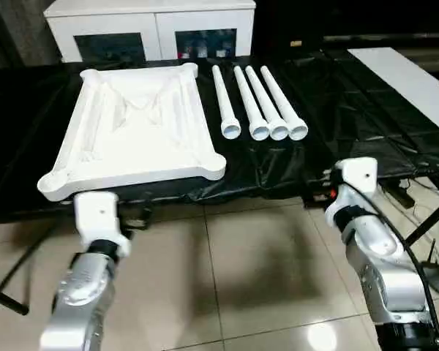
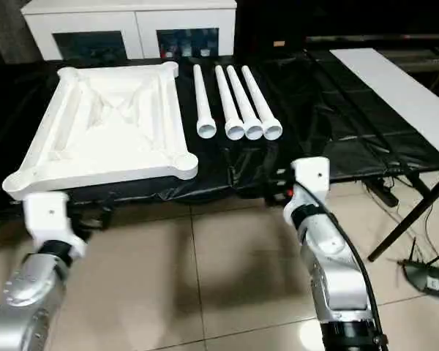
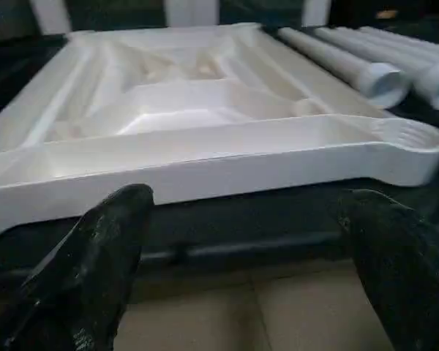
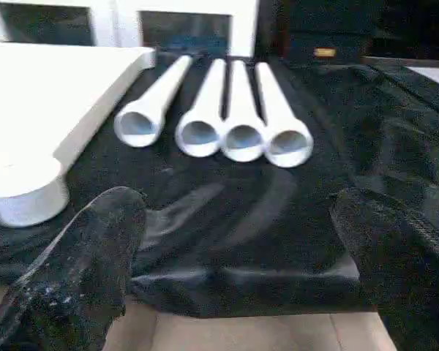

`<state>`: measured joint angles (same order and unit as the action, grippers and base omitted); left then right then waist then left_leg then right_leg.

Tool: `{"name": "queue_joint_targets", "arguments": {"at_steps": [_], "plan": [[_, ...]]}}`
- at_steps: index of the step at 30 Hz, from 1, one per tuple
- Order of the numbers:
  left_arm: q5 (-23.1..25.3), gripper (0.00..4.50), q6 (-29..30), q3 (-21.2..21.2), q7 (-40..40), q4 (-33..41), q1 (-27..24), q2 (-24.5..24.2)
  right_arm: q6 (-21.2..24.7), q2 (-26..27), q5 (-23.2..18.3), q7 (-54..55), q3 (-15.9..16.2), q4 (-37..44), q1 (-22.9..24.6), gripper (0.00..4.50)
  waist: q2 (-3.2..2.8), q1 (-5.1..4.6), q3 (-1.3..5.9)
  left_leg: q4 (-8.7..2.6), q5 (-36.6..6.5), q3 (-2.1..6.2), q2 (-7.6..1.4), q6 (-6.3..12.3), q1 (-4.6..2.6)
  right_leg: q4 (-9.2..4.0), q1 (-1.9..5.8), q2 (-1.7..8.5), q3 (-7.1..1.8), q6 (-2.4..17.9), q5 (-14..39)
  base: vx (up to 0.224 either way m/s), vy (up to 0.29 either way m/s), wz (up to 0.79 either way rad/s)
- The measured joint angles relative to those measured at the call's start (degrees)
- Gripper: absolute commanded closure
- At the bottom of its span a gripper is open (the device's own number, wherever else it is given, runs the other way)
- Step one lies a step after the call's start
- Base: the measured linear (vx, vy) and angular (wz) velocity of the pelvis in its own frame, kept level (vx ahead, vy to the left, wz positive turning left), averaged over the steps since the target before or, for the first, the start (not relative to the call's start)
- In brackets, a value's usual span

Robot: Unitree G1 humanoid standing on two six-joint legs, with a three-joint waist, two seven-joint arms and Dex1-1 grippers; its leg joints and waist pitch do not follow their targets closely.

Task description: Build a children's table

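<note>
The white tabletop (image 1: 143,139) lies upside down on the black-covered bench, X-ribbed underside up, its near corner sockets at the front edge. Several white tapered legs (image 1: 257,102) lie side by side just right of it, wide open ends toward me. My left gripper (image 3: 245,270) is open, empty, just in front of and slightly below the tabletop's near rim (image 3: 205,164). My right gripper (image 4: 241,270) is open and empty too, in front of the bench edge, facing the legs' open ends (image 4: 219,135). In the eye views both white wrists (image 1: 99,216) (image 1: 355,179) hover over the floor.
A white cabinet with dark glass doors (image 1: 154,25) stands behind the bench. A flat white board (image 1: 410,80) lies at the far right on the black cover (image 1: 336,110). Below me is tiled floor (image 1: 241,278); cables and a black frame leg (image 1: 424,219) are at right.
</note>
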<state>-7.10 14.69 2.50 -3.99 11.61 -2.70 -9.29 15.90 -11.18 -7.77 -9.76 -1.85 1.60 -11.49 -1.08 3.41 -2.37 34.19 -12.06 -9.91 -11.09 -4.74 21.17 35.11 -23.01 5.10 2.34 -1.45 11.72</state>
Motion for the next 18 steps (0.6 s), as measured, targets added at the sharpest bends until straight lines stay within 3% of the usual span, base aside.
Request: {"name": "queue_joint_targets", "arguments": {"at_steps": [5,8,9,13,15,18], "plan": [[1.1,0.00,0.2,-1.5,0.0,0.7,0.7,1.3,-0.5,0.3,0.8,0.2,0.4,-1.9,0.1,0.06,0.41,-0.03,-0.02,0.06,0.0,-0.03,0.04,0.03,0.00,-0.04,0.01,0.03,-0.08,0.0,-0.1,0.000,0.000,0.00],[1.2,0.00,0.2,-1.6,0.0,1.1,1.2,1.5,-0.4,0.5,1.2,0.7,0.4,-2.1,0.1,0.06,0.39,-0.24,-0.03,-0.08,0.0,-0.05,0.05,0.03,-0.42,-0.21,0.39,0.02,-0.03,-0.5,0.2,0.000,0.000,0.00],[1.2,0.00,0.2,-1.8,0.1,1.1,1.2,1.5,-0.4,0.6,1.3,0.7,0.4,-2.1,0.1,0.06,0.38,-0.35,-0.06,-0.29,0.0,-0.05,0.06,0.04,-0.80,-0.39,0.74,-0.01,0.02,-0.5,0.2,0.000,0.000,0.00],[1.5,0.00,0.2,-1.8,0.3,1.0,1.8,1.4,-0.6,0.9,1.4,1.1,0.3,-2.1,0.0,0.06,-0.01,-1.50,-0.45,-1.50,-0.9,0.02,0.09,-0.04,-3.68,-2.26,3.22,-0.27,0.36,-0.6,0.5,0.014,0.003,-0.03],[2.0,0.00,0.1,-1.8,0.4,0.9,3.0,1.4,-0.9,0.9,1.5,1.2,0.2,-2.1,0.0,0.06,0.02,-1.73,-0.45,-1.56,-1.0,0.18,0.14,-0.13,-4.18,-2.32,4.11,-0.30,0.34,-0.7,0.8,0.071,0.013,-0.11],[2.3,0.00,0.2,-1.8,0.3,0.8,3.6,1.4,-1.0,0.9,1.7,1.3,0.0,-2.1,0.1,0.06,-0.15,-2.40,-0.24,-1.71,-1.7,0.15,0.24,-0.18,-4.16,-2.74,4.46,-0.54,0.08,-0.6,1.1,0.094,0.014,-0.06]]}}
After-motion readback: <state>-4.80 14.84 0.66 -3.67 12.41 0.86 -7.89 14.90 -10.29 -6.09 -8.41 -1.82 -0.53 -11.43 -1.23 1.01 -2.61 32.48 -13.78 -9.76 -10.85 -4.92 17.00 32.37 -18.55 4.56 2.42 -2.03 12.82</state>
